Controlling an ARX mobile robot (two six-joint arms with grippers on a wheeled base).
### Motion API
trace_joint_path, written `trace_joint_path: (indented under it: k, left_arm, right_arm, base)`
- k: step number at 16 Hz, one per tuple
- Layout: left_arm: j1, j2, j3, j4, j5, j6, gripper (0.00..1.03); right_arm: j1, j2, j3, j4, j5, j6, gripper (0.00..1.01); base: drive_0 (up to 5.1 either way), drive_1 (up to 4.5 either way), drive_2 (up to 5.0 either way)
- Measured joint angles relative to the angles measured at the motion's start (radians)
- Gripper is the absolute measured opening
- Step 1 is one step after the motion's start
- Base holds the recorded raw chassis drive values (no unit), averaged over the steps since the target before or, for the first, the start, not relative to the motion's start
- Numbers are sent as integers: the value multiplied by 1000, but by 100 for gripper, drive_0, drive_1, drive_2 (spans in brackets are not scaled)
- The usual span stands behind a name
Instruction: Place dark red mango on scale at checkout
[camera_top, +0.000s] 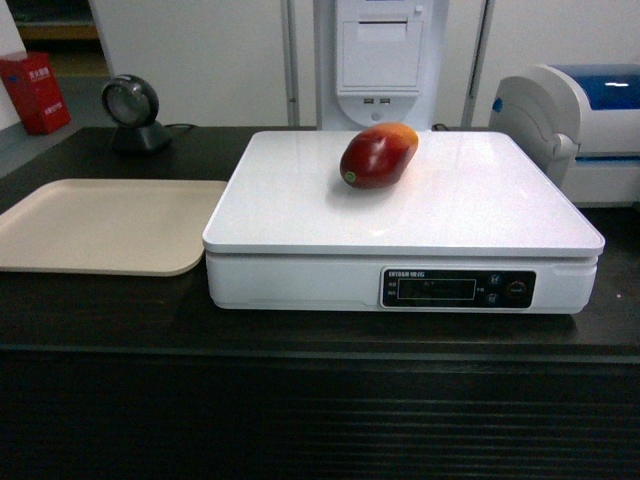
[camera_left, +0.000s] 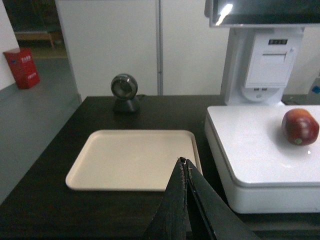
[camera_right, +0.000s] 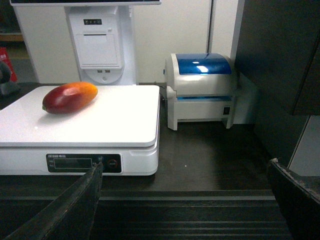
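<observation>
Resting near the scale's rear edge, dark red mango; left jaws pressed together, right spread.

A: What is standing behind the counter?
B: White wall panels are running across the rear, and a grey floor is showing at the left.
A: Anything else?
B: A red box is sitting by the wall; overhead light is glinting on a blue-lidded white printer.

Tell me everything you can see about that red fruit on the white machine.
The dark red mango is oval and glossy, deep red shading to orange-yellow at one end, with a small green stem spot at the other. It lies on its side on the flat top of the scale, toward the rear. Nothing else touches it; no fingers are near.
</observation>
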Motion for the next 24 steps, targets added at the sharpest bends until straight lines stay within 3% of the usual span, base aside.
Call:
trace_joint_path:
  k: [7,17,19,20,24]
  left_arm:
    - [0,-156,-156,-6,0,0,2]
    - [0,-336,-252,-65,0,0,2]
    - [0,-370,-254,-116,0,1,2]
    - [0,-462,-254,-254,4,1,2]
    - [0,-525,-254,-273,0,1,2]
  right_arm:
    - [0,0,0,0,0,0,98]
    - [0,0,0,0,0,0,98]
    - [0,0,0,0,0,0,98]
    - [0,0,0,0,0,0,98]
    - [0,0,0,0,0,0,98]
  base:
    - [0,0,0]
    - [0,0,0]
    - [0,0,0]
    - [0,0,0]
    - [0,0,0]
